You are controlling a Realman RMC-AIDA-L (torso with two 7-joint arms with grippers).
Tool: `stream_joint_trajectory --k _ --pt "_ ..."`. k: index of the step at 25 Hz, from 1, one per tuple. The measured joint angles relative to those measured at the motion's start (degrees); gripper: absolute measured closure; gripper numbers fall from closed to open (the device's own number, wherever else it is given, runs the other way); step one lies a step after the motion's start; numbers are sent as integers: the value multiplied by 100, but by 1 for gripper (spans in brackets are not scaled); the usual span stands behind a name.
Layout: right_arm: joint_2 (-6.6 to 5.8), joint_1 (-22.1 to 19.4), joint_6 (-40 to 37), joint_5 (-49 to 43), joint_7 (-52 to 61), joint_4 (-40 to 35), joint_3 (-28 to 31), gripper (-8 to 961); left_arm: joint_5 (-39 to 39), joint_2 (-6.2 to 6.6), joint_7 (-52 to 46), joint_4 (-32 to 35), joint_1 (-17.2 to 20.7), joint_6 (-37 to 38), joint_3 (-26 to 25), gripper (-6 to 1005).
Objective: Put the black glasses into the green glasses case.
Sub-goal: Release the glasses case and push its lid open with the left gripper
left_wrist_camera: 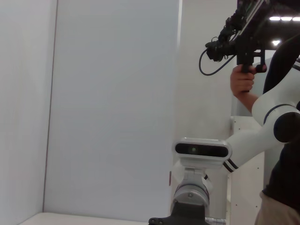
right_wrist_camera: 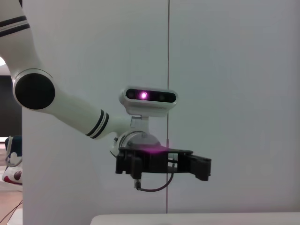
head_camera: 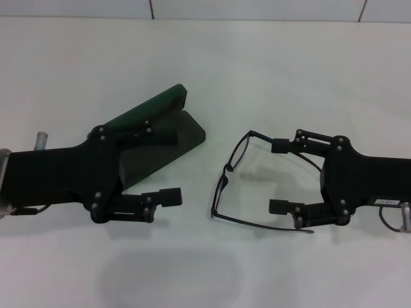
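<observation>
Green glasses case (head_camera: 168,122) lies open on white table (head_camera: 270,70), left of centre, lid raised and tilted. Left end effector (head_camera: 168,165) over case's near side, fingers spread wide, gripping nothing; one finger over case interior, other finger (head_camera: 166,196) just beside case above bare table. Black glasses (head_camera: 234,179) rest on table right of case, temple arms unfolded toward right arm. Right end effector (head_camera: 279,175) open, fingers between temple arms, nothing held.
</observation>
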Motion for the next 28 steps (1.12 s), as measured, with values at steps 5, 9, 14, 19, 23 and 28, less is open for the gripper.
stream_joint_trajectory --k 5,9,14,19,23,28 --pt "46 25 37 0 -86 -16 -1 69 29 -40 34 -34 7 -25 -208 161" --pt "75 -24 44 -1 -104 -69 -2 69 36 -44 25 -38 6 -32 -241 161" --pt "56 0 57 1 -104 -70 -2 68 50 -6 -406 68 -42 -664 -276 162" --pt "31 -14 80 3 -100 -69 -2 68 770 71 -2055 758 -317 -2276 -287 164" --pt "10 -49 88 4 -102 -17 34 68 2131 62 -3090 1238 -684 -3058 -288 165" --pt "9 -205 110 3 -124 -41 77 69 3296 -144 -3629 1648 -932 -3289 -289 167"
